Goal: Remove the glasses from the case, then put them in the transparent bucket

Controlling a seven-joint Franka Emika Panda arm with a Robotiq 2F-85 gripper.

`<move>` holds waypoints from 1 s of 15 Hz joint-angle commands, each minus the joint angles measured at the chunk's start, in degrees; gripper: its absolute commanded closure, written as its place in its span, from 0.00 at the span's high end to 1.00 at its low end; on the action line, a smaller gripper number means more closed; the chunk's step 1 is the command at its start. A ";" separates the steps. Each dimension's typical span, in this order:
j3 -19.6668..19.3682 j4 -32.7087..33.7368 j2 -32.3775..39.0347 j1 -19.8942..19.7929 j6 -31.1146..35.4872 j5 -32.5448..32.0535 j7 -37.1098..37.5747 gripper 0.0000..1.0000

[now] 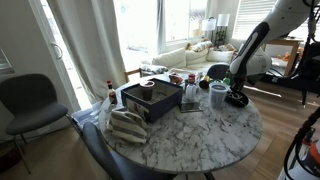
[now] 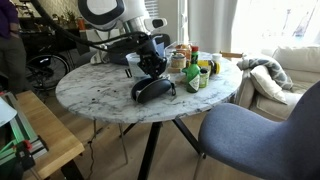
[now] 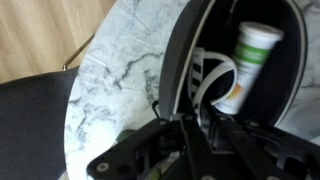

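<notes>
The black case (image 1: pixel 237 100) lies near the table's edge, also seen in an exterior view (image 2: pixel 152 90). In the wrist view it stands open (image 3: pixel 180 50), with the white-framed glasses (image 3: pixel 207 72) inside. My gripper (image 3: pixel 185 125) reaches down into the case in both exterior views (image 1: pixel 236 89) (image 2: pixel 150 68). Its fingers sit close together around the glasses' white frame. The transparent bucket (image 1: pixel 218 97) stands right beside the case, partly hidden behind my arm in an exterior view (image 2: pixel 133 60).
A round marble table (image 2: pixel 100 90) holds a large dark box (image 1: pixel 150 100), bottles and jars (image 2: pixel 192 68), and a white bottle with a green label (image 3: pixel 252 48) inside the case. Chairs (image 2: pixel 250 135) (image 1: pixel 30 100) stand around it.
</notes>
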 commanded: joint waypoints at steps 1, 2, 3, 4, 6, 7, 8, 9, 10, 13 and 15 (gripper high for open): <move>0.84 -6.59 -10.70 -1.97 -0.21 -1.61 -0.78 0.03; 0.55 -7.79 -12.80 -1.45 0.25 0.34 -2.58 0.03; 0.21 -8.98 -15.01 -1.26 0.41 0.08 -2.60 0.03; -0.32 -10.30 -17.27 -1.09 1.19 -0.59 -2.29 0.03; 2.29 -14.16 -22.55 -0.89 2.22 8.18 -10.99 0.03; 2.77 -16.37 -25.60 1.51 2.16 13.54 -15.49 0.03; 1.64 -17.94 -28.56 4.36 1.28 17.98 -19.50 0.03; 0.73 -19.38 -31.50 6.59 1.45 22.57 -24.36 0.03; -0.67 -21.01 -34.89 8.86 1.27 24.97 -27.82 0.03; -5.57 -18.84 -38.89 15.32 1.16 31.71 -38.43 0.03; -11.61 -19.31 -41.92 21.97 2.25 38.26 -45.07 0.03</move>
